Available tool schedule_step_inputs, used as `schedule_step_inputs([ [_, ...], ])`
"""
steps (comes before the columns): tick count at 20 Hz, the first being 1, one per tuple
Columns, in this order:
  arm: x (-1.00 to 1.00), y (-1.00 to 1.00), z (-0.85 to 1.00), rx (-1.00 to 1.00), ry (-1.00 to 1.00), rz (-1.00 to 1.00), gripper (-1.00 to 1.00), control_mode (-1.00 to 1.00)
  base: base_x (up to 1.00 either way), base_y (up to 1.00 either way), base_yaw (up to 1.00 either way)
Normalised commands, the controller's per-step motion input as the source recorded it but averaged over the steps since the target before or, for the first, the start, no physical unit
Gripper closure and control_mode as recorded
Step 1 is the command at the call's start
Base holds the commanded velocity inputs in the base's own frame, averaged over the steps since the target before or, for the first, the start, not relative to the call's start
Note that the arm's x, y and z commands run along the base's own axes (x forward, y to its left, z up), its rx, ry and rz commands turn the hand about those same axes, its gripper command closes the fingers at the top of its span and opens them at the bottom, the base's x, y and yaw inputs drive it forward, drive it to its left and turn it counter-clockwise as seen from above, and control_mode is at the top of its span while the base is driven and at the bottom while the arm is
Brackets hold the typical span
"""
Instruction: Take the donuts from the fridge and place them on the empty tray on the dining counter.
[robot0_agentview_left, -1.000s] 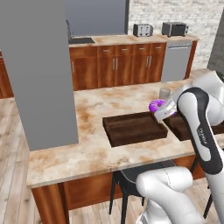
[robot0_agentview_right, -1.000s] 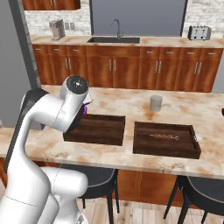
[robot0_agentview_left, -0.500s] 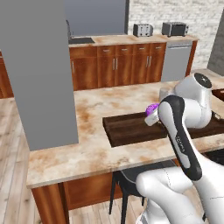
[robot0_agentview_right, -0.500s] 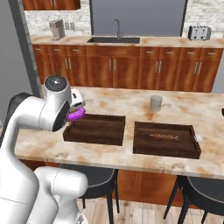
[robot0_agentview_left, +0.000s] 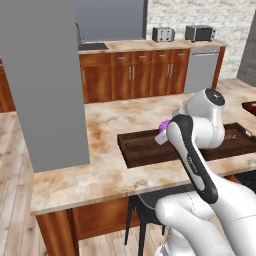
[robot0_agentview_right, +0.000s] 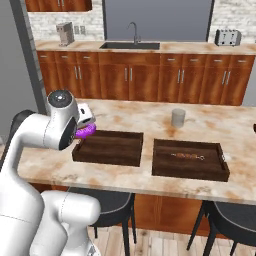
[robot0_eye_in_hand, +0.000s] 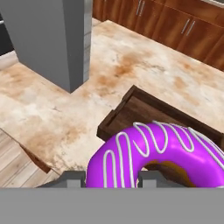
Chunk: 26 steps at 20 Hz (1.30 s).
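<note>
In the left base view I am carrying a purple donut (robot0_agentview_left: 164, 125) just right of the frame's centre, hanging over the far edge of the empty tray (robot0_agentview_left: 145, 149) – I judge I am holding it there because the tray is where it is meant to go. The tray is lying on the beige tabletop (robot0_agentview_left: 100, 165), and my own forearm is hiding most of the donut and all of my fingers here.

In the right base view the donut (robot0_agentview_right: 85, 131) is showing at left of centre, poking out from behind my wrist, just above the left end of the empty tray (robot0_agentview_right: 110, 148). A second brown tray (robot0_agentview_right: 190, 160) with a small tan item is sitting to the right, and a grey cup (robot0_agentview_right: 178, 118) is standing behind it.

In the hand view my fingers (robot0_eye_in_hand: 110, 179) are closing narrowly on the donut (robot0_eye_in_hand: 162, 154) – one tip inside its hole, as far as I can tell – at the lower middle of the frame. The tray corner (robot0_eye_in_hand: 127, 111) is lying directly beyond it, so I judge the donut is not yet set down.
</note>
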Motion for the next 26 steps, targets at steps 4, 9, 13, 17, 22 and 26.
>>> schedule_step_inputs([
  [4, 0.35, 0.00, -0.28, 0.00, 0.00, 0.00, 1.00, -1.00, 0.00, 0.00, 0.00],
  [9, 0.30, 0.00, -0.27, 0.00, 0.00, 0.00, 1.00, -1.00, 0.00, 0.00, 0.00],
  [13, 0.29, 0.00, -0.23, 0.00, 0.00, 0.00, 1.00, -1.00, 0.00, 0.00, 0.00],
  [17, 0.28, 0.00, -0.19, 0.00, 0.00, 0.00, 1.00, -1.00, 0.00, 0.00, 0.00],
  [22, 0.27, 0.00, -0.19, 0.00, 0.00, 0.00, 1.00, -1.00, 0.00, 0.00, 0.00],
  [26, 0.22, 0.00, -0.25, 0.00, 0.03, 0.00, 1.00, -1.00, 0.00, 0.00, 0.00],
])
